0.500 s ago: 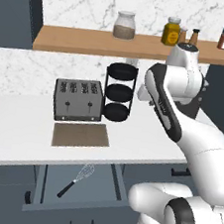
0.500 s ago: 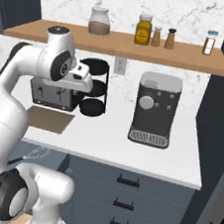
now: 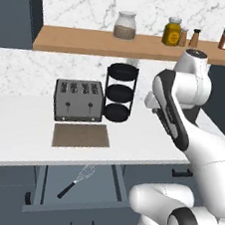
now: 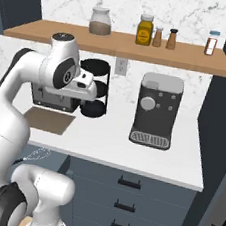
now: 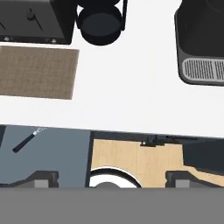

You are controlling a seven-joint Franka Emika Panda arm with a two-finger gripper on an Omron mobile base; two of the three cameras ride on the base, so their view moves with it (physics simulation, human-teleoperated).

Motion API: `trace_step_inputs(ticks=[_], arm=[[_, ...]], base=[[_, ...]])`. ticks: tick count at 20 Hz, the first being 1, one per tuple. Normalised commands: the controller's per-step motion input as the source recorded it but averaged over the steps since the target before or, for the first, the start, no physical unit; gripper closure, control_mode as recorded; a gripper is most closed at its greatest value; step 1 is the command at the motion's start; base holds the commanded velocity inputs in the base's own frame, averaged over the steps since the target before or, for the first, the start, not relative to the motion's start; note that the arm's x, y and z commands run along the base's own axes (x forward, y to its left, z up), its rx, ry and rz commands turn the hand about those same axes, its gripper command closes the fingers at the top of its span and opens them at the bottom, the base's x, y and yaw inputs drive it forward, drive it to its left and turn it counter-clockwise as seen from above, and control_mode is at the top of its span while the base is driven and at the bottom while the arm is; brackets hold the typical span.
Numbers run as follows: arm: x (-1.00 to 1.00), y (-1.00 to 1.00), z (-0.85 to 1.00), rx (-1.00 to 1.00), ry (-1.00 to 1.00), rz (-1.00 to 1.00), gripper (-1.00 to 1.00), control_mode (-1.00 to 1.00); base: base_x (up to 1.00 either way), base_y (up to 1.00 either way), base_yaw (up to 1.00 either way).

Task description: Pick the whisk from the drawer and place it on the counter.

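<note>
The whisk (image 3: 78,179) lies flat in the open drawer (image 3: 50,184), its wire loops toward the counter and its black handle toward the drawer front. In the hand view the whisk (image 5: 27,140) is small at the lower left, on the drawer's grey-blue floor (image 5: 57,153). The white counter (image 3: 129,149) runs just above the drawer. My gripper (image 5: 112,178) hangs high over the counter's front edge, to the right of the whisk. Its fingertips (image 5: 41,178) stand wide apart with nothing between them. From the right base the whisk (image 4: 35,153) peeks out beside the arm.
On the counter stand a toaster (image 3: 78,100), a tan-brown mat (image 3: 80,134) and a black tiered stand (image 3: 119,93). A coffee machine (image 4: 155,110) sits further right. A wooden shelf (image 3: 128,44) with jars runs above. Bare counter (image 5: 131,100) lies between mat and coffee machine.
The arm has shifted slightly and the hand sits a little lower. The whisk and the drawer have not moved.
</note>
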Motion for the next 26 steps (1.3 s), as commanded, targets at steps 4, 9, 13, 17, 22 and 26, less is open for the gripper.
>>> trace_step_inputs(ticks=[4, 9, 13, 17, 22, 26], arm=[[0.00, -0.07, -0.13, -0.03, 0.01, 0.02, -1.00, 1.00], [0.00, 0.00, 0.00, 0.00, 0.00, 0.00, -1.00, 1.00], [0.00, 0.00, 0.00, 0.00, 0.00, 0.00, -1.00, 1.00], [0.00, 0.00, 0.00, 0.00, 0.00, 0.00, -1.00, 1.00], [-0.07, 0.76, -0.01, -0.21, 0.01, 0.29, -1.00, -1.00], [-0.21, 0.95, -0.02, -0.26, 0.01, 0.35, -1.00, -1.00]], base=[[0.02, -0.17, 0.03], [0.06, -0.98, 0.26], [0.00, -0.47, 0.49], [-0.18, 0.36, 0.49], [-0.03, 0.20, 0.08], [0.00, 0.00, 0.00]])
